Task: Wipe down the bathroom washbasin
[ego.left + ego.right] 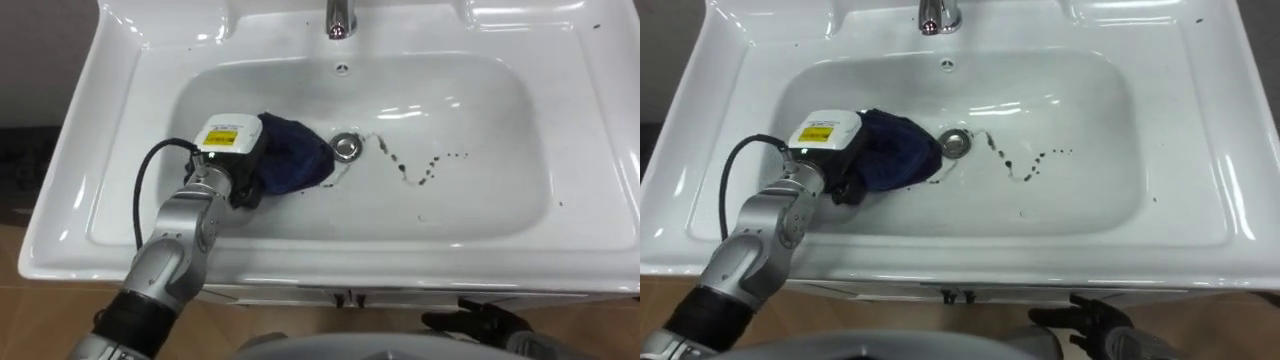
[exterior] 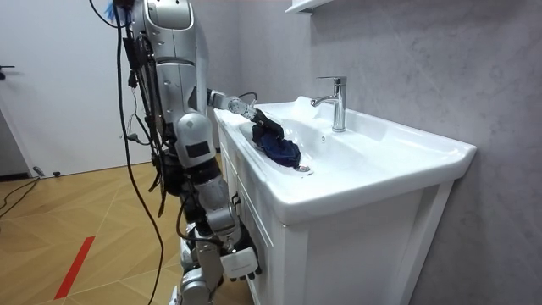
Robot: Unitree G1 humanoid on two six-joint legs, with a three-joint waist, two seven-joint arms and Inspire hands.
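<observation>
"One hand in the basin?"
"Yes. The left hand lay on the dark blue cloth just left of the drain; its grip could not be told. The right hand hung loosely spread below the front rim. Dark marks trailed right of the drain."

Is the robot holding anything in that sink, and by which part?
Its left hand lies on the left end of the blue cloth; whether it grips cannot be told.

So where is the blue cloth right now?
In the left eye view the blue cloth lies inside the basin, just left of the drain, with the robot's left hand on its left side.
</observation>
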